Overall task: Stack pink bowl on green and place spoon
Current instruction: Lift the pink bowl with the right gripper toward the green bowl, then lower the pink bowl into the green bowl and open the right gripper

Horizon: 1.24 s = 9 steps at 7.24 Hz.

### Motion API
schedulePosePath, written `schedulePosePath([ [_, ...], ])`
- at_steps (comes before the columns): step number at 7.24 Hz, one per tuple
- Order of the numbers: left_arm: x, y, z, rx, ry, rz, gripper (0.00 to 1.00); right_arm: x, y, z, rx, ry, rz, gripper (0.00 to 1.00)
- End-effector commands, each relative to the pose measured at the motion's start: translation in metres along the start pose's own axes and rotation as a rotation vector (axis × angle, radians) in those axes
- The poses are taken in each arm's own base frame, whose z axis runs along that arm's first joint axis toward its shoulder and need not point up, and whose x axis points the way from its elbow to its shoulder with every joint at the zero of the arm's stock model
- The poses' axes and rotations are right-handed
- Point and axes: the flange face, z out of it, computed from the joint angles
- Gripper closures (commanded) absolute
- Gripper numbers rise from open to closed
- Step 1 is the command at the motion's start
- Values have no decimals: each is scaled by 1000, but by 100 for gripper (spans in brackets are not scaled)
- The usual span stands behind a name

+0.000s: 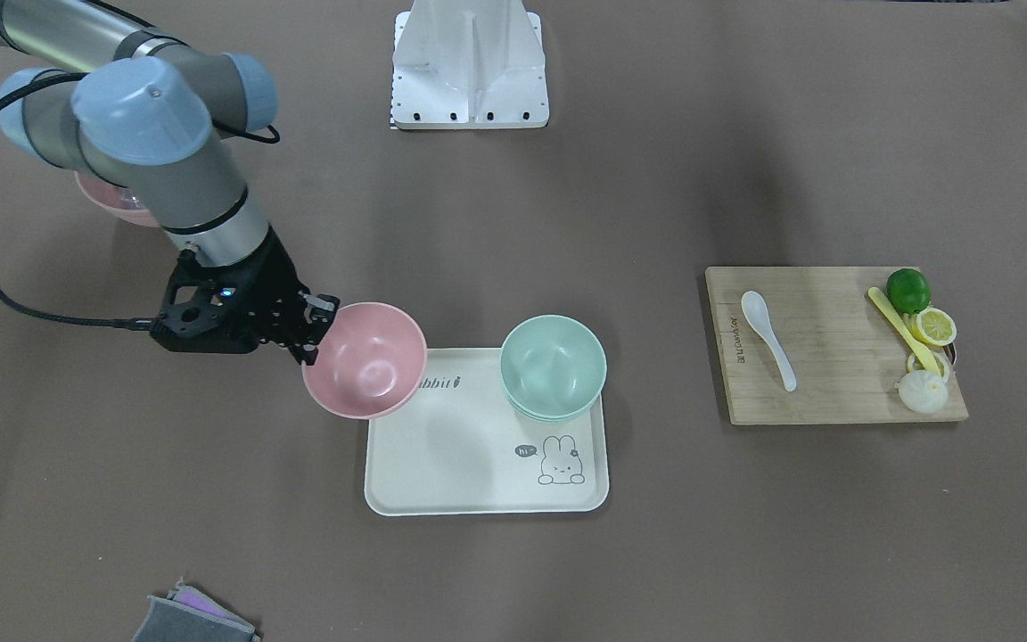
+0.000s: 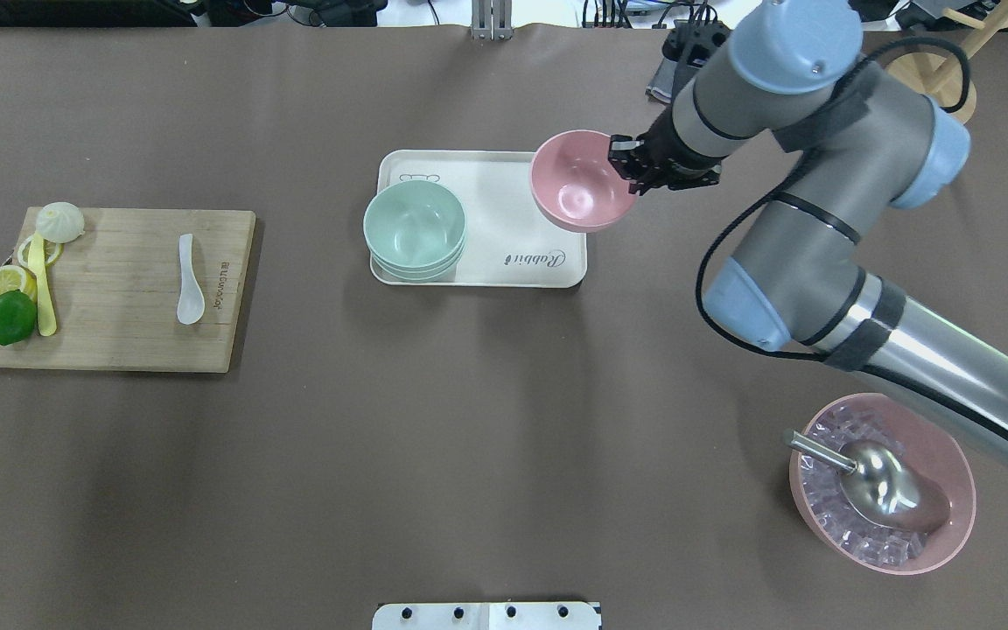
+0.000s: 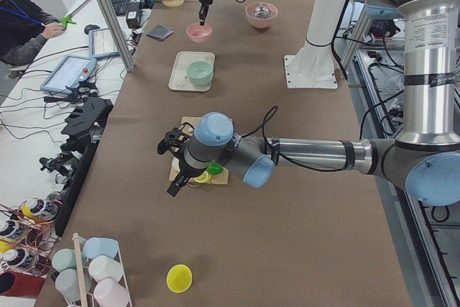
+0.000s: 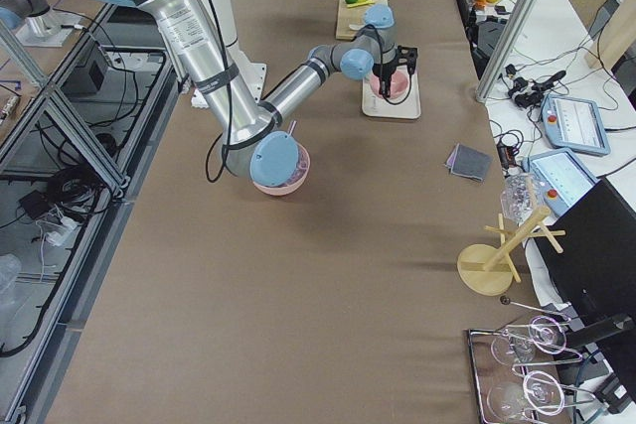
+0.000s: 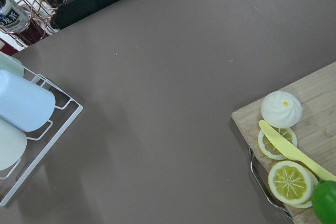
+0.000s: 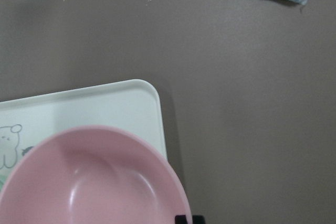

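The round pink plastic bowl (image 1: 365, 373) is gripped at its rim by the right gripper (image 1: 317, 334), whose jaws are closed on the bowl's edge. The bowl is held upright above one corner of the cream rectangular tray (image 1: 460, 464), apart from the stack of pale green bowls (image 1: 553, 366) set at the tray's other end. The white spoon (image 1: 768, 339) is laid on the wooden cutting board (image 1: 834, 374), well apart. The left gripper (image 3: 175, 186) is seen only from the side, over that board; it is wide open.
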Motion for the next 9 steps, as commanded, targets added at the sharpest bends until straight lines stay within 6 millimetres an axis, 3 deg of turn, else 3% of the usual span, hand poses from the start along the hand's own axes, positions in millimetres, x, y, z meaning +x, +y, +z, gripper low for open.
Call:
schedulePosePath([
  [1,-1,1,2,-5,1,-3,2,-120,35,24,-6,63,124,100],
  [2,-2,2,3,-6,1,-5,2,-160,47,40,3,87,165,100],
  [3,-2,2,2,-5,1,-4,2,-192,43,48,-3,108,192,100],
  [4,-2,4,3,-7,1,-6,2,-205,45,55,-9,124,206,100],
  [6,-2,4,3,-7,-1,-6,2,-207,58,62,-23,126,194,100],
  [9,-2,4,3,-7,1,-6,2,-194,69,80,-37,147,178,100],
])
